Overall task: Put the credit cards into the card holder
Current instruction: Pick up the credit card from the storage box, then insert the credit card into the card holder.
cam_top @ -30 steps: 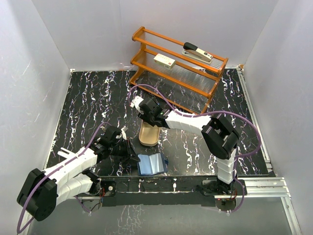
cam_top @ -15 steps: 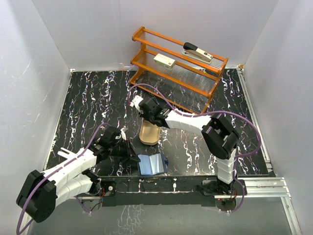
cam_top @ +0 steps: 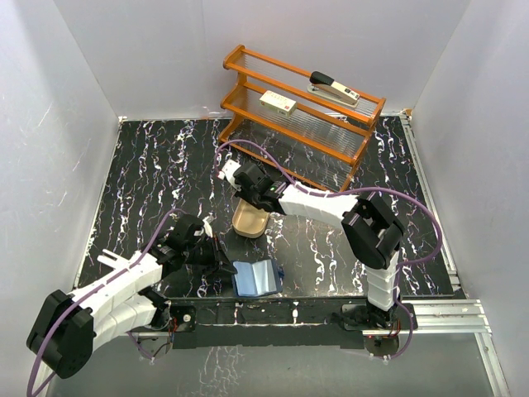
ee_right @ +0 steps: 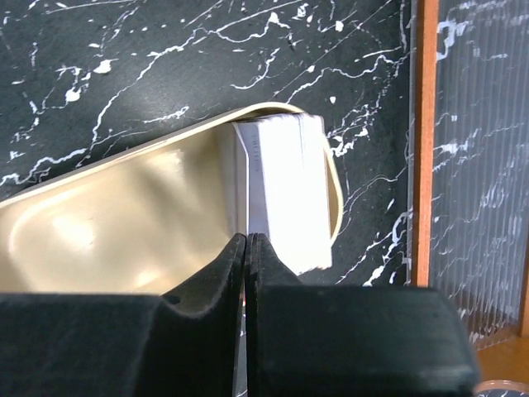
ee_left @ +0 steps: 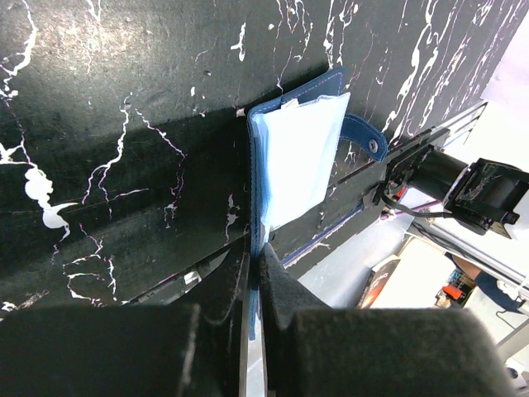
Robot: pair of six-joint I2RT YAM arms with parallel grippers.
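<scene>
The credit cards stand on edge as a pale stack at the right end of a tan oval tray. My right gripper is shut on the leftmost card's edge. From above, this gripper hangs over the tray and hides the cards. The card holder lies open near the table's front edge, navy outside with pale blue pockets and a snap tab. My left gripper is shut on the holder's near flap, and in the top view this gripper sits at the holder's left side.
An orange three-shelf rack stands at the back, holding a stapler and a cream box with a red label. Its orange frame lies just right of the tray. White walls enclose the black marbled table.
My right gripper has closed from half open to shut at the card stack. It and the tray have shifted slightly left. The left arm still holds the card holder.
</scene>
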